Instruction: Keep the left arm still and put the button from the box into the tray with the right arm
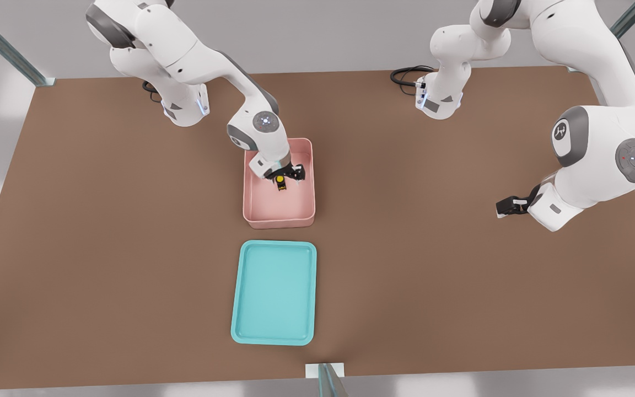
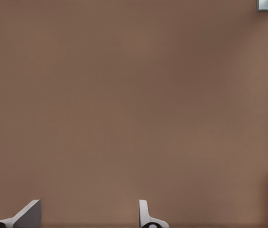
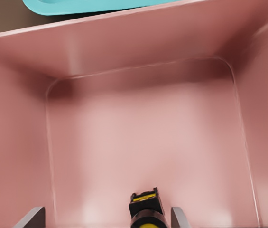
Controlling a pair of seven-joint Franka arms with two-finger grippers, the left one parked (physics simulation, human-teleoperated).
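Right arm reaches down from the front view's upper left into the box. Its pincer sits inside the box, low, in the half farther from the tray.

Button: inside the box, yellow cap visible in the front view, directly at the pincer. In the right wrist view the button lies on the pink floor between the two fingers, which stand wide apart with a clear gap to the button only on the left, the right finger almost against it. Pincer wide, holding nothing.

Box stands on the brown surface, near its middle. Tray lies on the surface near the box, apart from it, on the side toward the front view's bottom edge; nothing in it. One turquoise corner of the tray shows past the box wall in the right wrist view.
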